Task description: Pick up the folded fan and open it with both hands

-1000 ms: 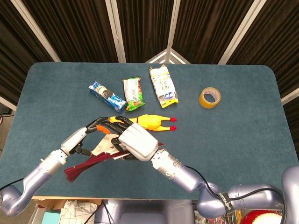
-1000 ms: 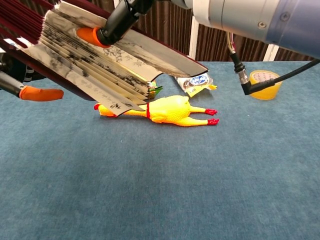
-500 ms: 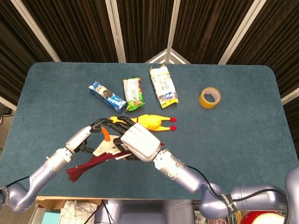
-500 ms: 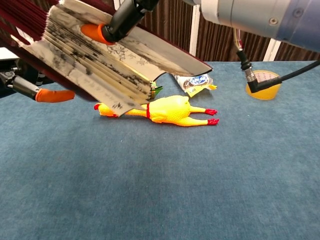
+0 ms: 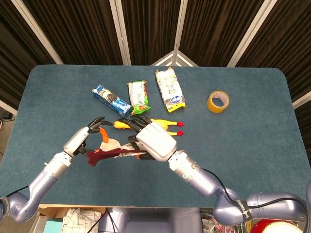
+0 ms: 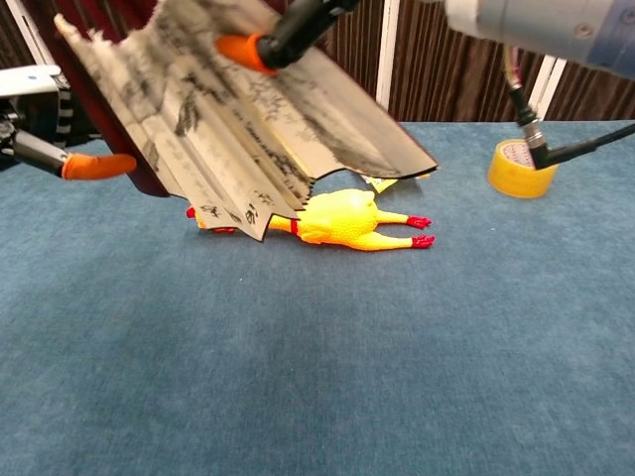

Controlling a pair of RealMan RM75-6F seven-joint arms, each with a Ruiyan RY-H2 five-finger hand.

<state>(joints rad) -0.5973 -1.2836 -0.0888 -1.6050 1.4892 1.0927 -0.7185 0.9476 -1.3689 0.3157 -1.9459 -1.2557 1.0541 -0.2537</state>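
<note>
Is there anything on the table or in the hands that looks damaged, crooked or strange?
Only the fan stands out: it is partly spread, and its paper edge looks ragged and uneven. The rubber chicken lies on the table behind it. Nothing looks spilled.

Bright, even overhead light, soft shadows, both views sharp.

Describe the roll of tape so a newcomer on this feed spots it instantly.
Start at the blue table and look to its right half in the head view, away from the row of snack packets and the rubber chicken. Sitting alone there is the tape roll: a yellow ring with an open centre, the only round thing on the table.
</note>
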